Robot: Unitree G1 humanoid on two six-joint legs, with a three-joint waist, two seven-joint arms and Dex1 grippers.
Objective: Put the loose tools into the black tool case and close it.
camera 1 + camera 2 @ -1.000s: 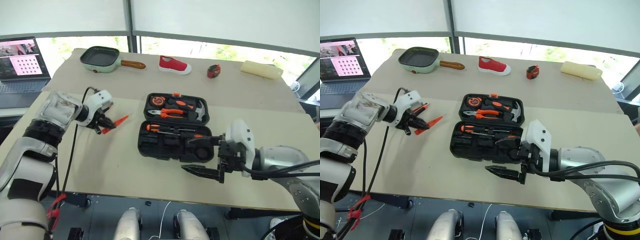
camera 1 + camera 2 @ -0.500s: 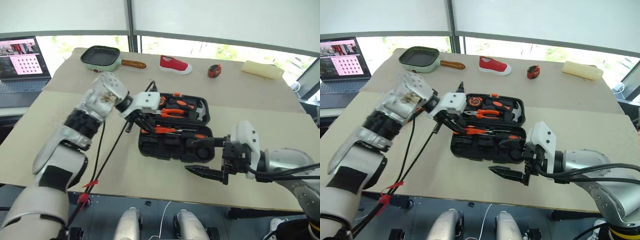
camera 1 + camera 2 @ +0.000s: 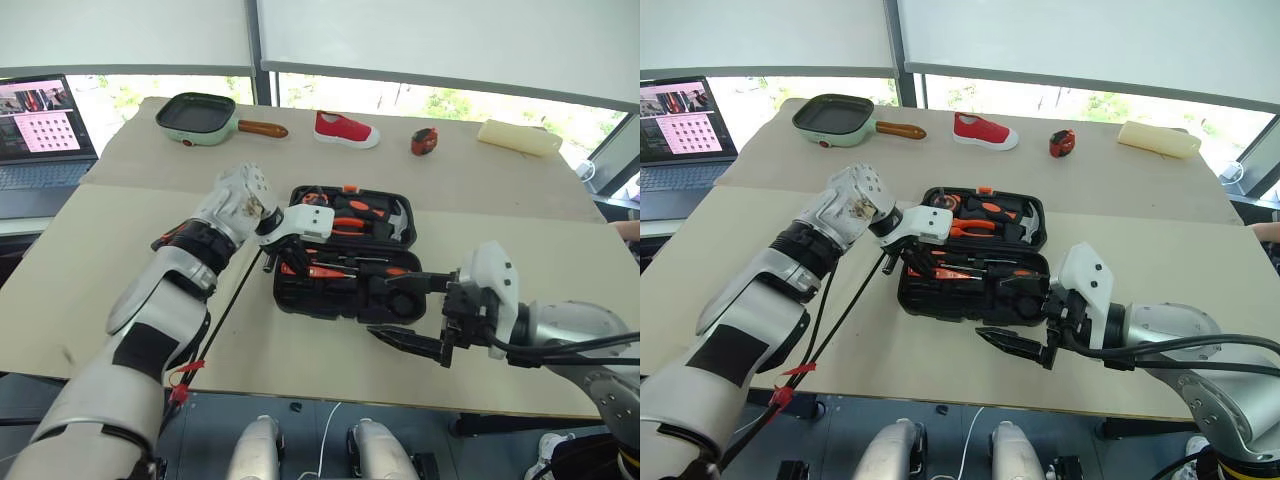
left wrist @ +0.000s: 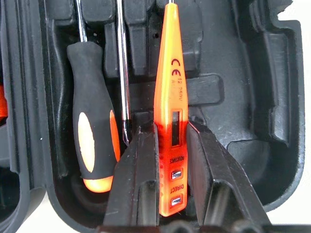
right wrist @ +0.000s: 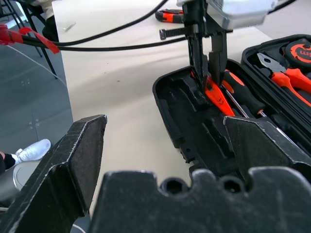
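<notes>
Left eye view: black tool case (image 3: 345, 262) lies open on the tan worktop (image 3: 120, 250), lid half away from the robot, tray half near it. Left end effector (image 3: 291, 262) is down over the tray's left part, clamped on the slim orange tester screwdriver (image 3: 297, 268); the tester's long axis runs across the tray, tip toward the case's right side. 1 second ago that end effector was out over the bare worktop left of the case with the tester; now it is at the tray. Right end effector (image 3: 412, 315) sits at the case's near right corner, fingers spread wide, holding nothing, same spot as before. Green pan (image 3: 200, 113), red shoe (image 3: 345, 130) and a small red-and-black object (image 3: 424, 141) lie at the far edge.

Left wrist view: tester, smooth translucent orange plastic, flat-sided with printed marks, pinched between 2 black fingers (image 4: 141, 179), tip pointing away from the wrist, lengthwise along the moulded black slots. An orange-and-black-handled screwdriver (image 4: 92, 141) with rubbery grip lies parallel just beside it.

Right wrist view: right fingers (image 5: 73, 165) rough matte black, wide apart, case tray beyond.
</notes>
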